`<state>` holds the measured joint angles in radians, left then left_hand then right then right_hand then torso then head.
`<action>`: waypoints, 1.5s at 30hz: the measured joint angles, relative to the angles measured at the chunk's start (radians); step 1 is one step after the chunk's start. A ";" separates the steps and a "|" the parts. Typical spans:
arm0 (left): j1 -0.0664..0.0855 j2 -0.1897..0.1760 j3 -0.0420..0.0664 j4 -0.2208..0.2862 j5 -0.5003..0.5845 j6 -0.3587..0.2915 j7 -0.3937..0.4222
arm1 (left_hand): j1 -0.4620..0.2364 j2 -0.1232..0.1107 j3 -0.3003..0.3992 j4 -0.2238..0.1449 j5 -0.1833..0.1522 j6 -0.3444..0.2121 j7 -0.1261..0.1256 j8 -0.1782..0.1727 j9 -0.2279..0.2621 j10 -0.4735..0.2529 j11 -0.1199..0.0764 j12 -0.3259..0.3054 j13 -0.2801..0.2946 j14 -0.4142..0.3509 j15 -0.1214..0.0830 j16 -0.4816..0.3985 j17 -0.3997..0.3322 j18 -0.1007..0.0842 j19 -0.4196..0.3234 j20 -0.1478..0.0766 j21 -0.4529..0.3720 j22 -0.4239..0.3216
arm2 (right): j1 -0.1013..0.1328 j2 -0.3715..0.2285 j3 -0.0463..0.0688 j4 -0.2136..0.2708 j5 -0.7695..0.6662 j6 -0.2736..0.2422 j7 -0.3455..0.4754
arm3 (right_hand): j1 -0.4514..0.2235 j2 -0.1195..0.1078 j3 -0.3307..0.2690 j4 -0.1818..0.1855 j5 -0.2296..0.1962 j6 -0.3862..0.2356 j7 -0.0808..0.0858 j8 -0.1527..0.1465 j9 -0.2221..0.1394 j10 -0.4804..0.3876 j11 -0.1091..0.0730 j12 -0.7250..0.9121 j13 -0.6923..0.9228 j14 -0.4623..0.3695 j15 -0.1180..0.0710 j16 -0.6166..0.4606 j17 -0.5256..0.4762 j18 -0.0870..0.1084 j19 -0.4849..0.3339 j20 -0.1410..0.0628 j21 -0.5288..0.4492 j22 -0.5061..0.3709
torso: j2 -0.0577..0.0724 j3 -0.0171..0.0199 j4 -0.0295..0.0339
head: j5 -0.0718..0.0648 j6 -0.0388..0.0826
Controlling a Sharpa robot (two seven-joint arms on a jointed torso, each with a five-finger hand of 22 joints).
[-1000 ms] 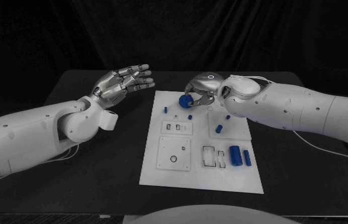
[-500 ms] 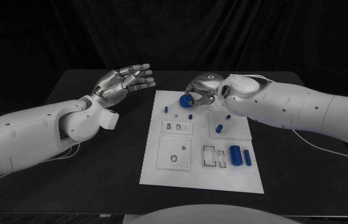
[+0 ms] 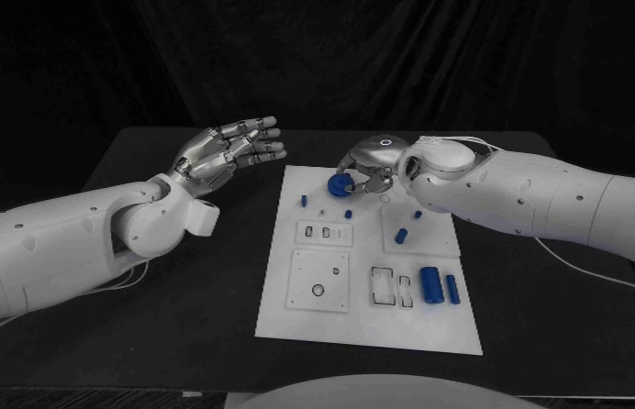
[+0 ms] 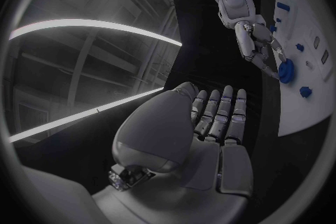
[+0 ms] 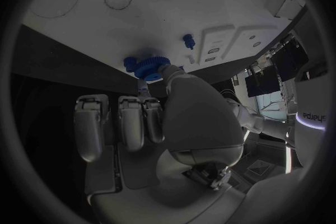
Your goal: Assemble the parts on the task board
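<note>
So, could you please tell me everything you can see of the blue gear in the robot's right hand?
The blue gear is a small round part with toothed edges, plastic by its look, seemingly in stacked tiers. The right hand pinches it between fingertips at the far end of the task board. Whether it touches the board cannot be told.

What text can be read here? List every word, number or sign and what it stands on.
One word reads clearly.
Dark lettering on a white panel in the right wrist view: "sharpa", upside down.
Task board: only slot outlines, no words or numbers.
Gear in the right hand: no marking visible.
</note>
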<state>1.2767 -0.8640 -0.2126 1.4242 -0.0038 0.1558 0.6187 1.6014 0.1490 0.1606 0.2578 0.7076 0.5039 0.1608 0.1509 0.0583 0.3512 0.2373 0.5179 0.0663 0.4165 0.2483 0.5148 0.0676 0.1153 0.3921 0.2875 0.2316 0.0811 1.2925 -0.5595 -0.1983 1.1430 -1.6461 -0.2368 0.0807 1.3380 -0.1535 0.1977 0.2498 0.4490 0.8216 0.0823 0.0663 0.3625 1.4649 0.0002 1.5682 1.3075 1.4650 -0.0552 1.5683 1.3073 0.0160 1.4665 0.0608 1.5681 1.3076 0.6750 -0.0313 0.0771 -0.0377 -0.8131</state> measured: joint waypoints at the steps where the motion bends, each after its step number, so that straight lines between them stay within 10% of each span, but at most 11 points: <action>1: 0.000 0.000 0.000 0.000 0.000 0.000 0.000 | 0.000 0.000 0.000 0.000 0.000 0.000 0.000 0.000 0.000 0.000 0.000 0.000 0.000 0.000 0.000 0.000 0.000 0.000 0.000 0.000 0.000 0.000 | 0.000 0.000 0.000 0.000 0.000 0.001 0.001 | 0.000 0.000 0.000 0.000 0.000 0.000 0.000 -0.001 -0.001 0.000 0.000 0.000 0.000 0.000 0.000 0.000 0.000 0.000 0.000 0.000 0.000 0.000 | 0.000 0.0000 0.0000 | 0.000 0.000; 45: 0.000 -0.003 0.000 -0.005 0.000 0.000 -0.005 | 0.000 0.000 0.003 -0.003 0.000 0.000 0.000 0.000 0.000 -0.004 0.004 0.000 0.000 0.000 0.000 0.000 0.000 0.000 -0.004 0.004 0.000 0.000 | -0.016 -0.036 -0.006 0.014 0.000 0.016 0.019 | -0.021 0.010 -0.005 -0.015 -0.098 -0.012 -0.009 -0.005 -0.049 0.000 -0.007 0.000 0.000 0.004 -0.004 0.000 0.000 0.000 0.000 -0.007 0.000 0.000 | 0.000 -0.0003 -0.0012 | -0.003 -0.008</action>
<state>1.2767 -0.8675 -0.2126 1.4193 -0.0038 0.1555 0.6139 1.6014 0.1490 0.1634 0.2549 0.7076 0.5039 0.1608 0.1509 0.0583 0.3477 0.2409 0.5178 0.0662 0.4165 0.2483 0.5148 0.0676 0.1154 0.3886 0.2910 0.2316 0.0813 1.2770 -0.5957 -0.2047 1.1575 -1.6458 -0.2204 0.1002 1.3166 -0.1433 0.1932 0.2343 0.3505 0.8096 0.0734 0.0617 0.3139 1.4649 -0.0073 1.5682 1.3073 1.4687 -0.0590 1.5683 1.3073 0.0159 1.4667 0.0534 1.5680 1.3079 0.6750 -0.0315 0.0758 -0.0405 -0.8207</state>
